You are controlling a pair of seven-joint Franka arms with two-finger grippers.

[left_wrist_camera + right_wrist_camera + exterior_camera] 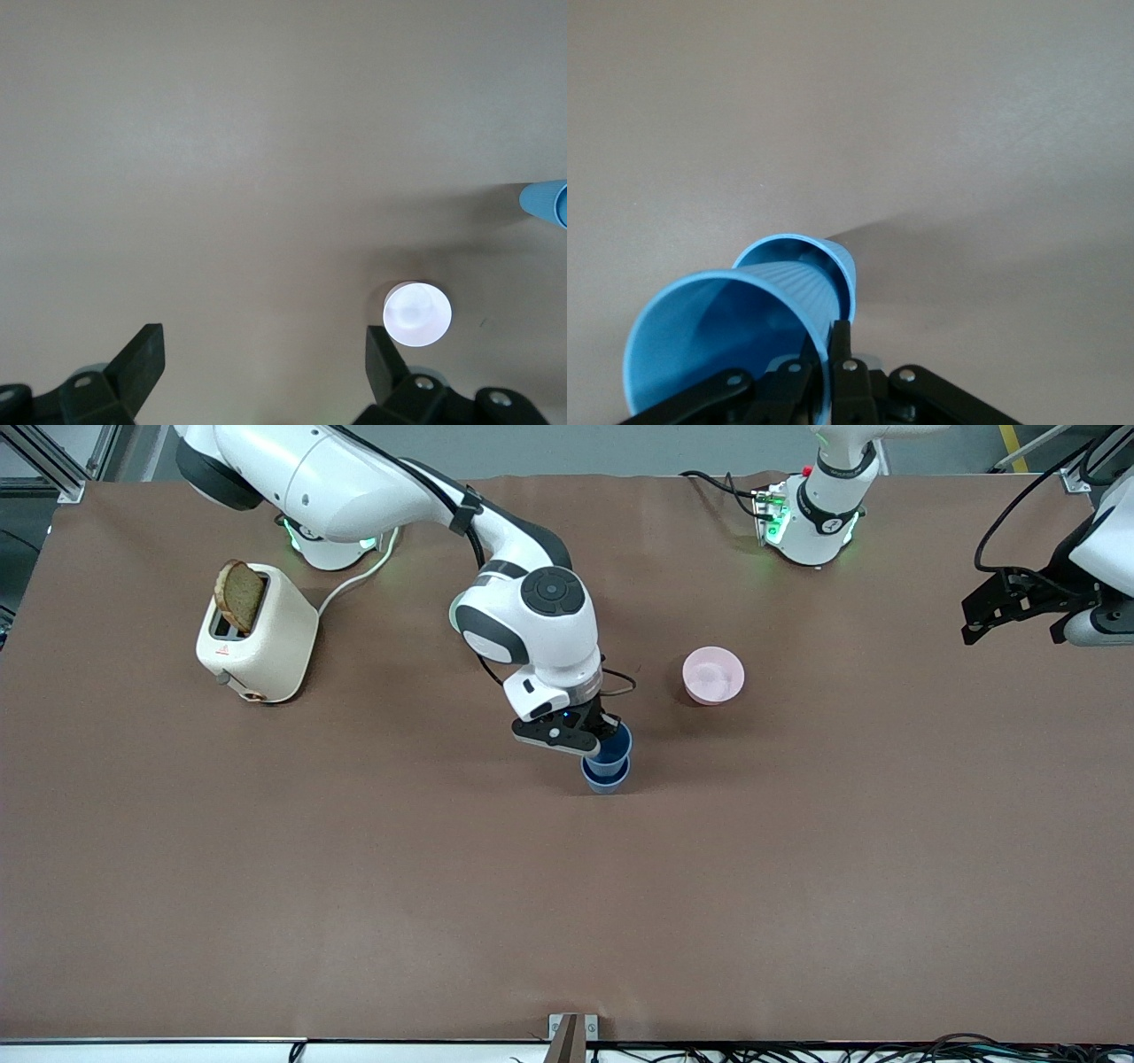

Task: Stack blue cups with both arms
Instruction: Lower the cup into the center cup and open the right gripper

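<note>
Blue cups, two small matte tapered plastic tumblers, sit together near the middle of the brown table [354,886], nearer the front camera than anything else on it. The lower blue cup [606,779] stands on the tabletop, and the upper blue cup [611,751] is tipped into its mouth, its base inside the lower rim but not seated straight. In the right wrist view the upper cup [735,336] leans with its wide opening toward the camera while the lower cup [833,266] shows past it.

The right arm's black two-finger gripper [595,731] is over the cups, its fingers clamped on the rim of the upper one; the right wrist view shows one finger [840,372] pressed against the outside of the wall and the other inside the cup.

Farther from the front camera, toward the left arm's end, a small round pink bowl [713,675] stands on the table well apart from the cups. The left wrist view shows it [416,313] from above, with the edge of a blue cup [545,202] at the picture's border.

Toward the right arm's end stands a cream two-slot toaster [257,636] with a brown bread slice [240,595] sticking out of a slot.

The left arm's black gripper [1019,615] waits over the table's edge at its own end, fingers spread wide with nothing between them.
</note>
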